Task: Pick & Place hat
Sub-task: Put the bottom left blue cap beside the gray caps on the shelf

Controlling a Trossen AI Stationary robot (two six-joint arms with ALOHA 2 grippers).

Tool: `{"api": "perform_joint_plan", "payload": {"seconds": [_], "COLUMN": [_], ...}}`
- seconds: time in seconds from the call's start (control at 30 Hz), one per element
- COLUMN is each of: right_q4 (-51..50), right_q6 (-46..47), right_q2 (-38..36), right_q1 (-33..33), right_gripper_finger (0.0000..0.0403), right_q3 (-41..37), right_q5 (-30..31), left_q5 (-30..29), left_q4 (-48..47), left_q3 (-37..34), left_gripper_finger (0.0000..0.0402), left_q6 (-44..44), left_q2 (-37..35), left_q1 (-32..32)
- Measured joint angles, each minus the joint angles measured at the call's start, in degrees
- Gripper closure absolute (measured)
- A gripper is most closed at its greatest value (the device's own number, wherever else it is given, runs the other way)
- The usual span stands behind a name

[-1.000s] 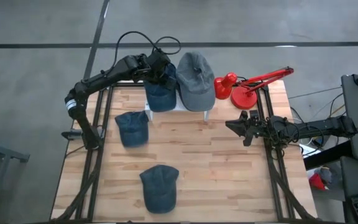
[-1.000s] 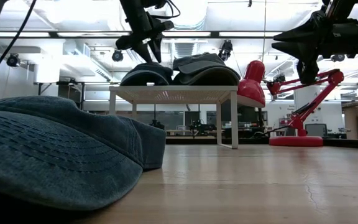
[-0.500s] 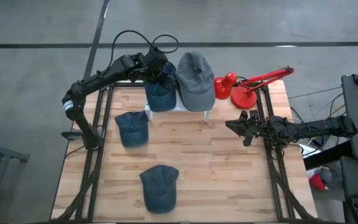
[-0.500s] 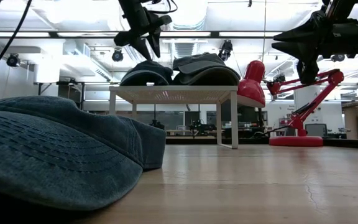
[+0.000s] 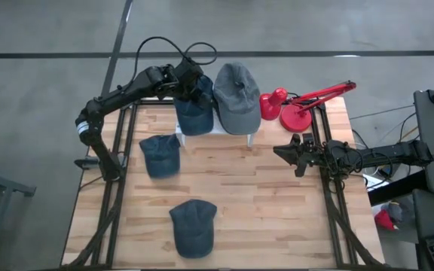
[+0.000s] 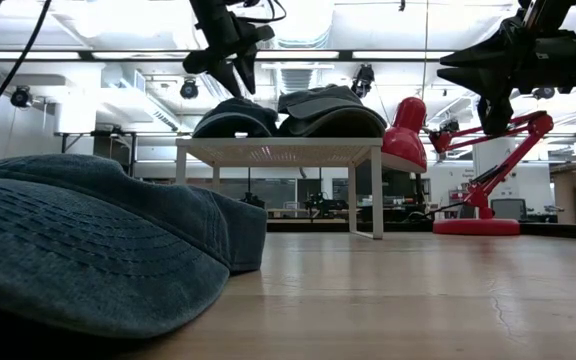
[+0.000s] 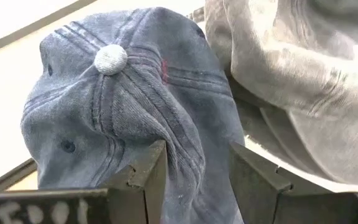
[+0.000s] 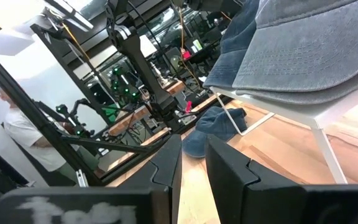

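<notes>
The tabletop (image 5: 277, 203) carries a white rack (image 6: 278, 152) with a dark blue hat (image 5: 194, 111) beside a grey hat (image 5: 236, 96). Above the blue hat hangs the left gripper (image 5: 193, 81), fingers parted and empty; the right gripper (image 5: 283, 153) (fingers slightly apart, empty) waits near the red lamp (image 5: 296, 105).

High view: overhead, facing straight down on the whole table (image 5: 277, 203) and both arms. Low view: at tabletop level, facing across to the white stand (image 6: 278, 152) (near dark blue hat (image 6: 88, 245) fills its foreground). Wrist views: close behind each arm's fingers; all four share the stand's hats.
</notes>
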Motion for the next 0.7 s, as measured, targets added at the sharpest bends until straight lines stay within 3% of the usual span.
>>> {"api": "perform_joint_plan", "payload": {"seconds": [0.2, 0.7], "right_q4": [0.0, 0.0], "right_q6": [0.0, 0.0], "right_q2": [0.0, 0.0], "right_q1": [0.0, 0.0], "right_gripper_finger": [0.0335, 0.0335], "right_q3": [0.0, 0.0], "right_q5": [0.0, 0.0], "left_q5": [0.0, 0.0], "left_q4": [-0.3, -0.3], "left_q3": [0.0, 0.0], "left_gripper_finger": [0.0243, 0.0241], "left_q6": [7.1, 12.1], "left_q2": [0.0, 0.0], "left_q1": [-0.1, -0.4]}}
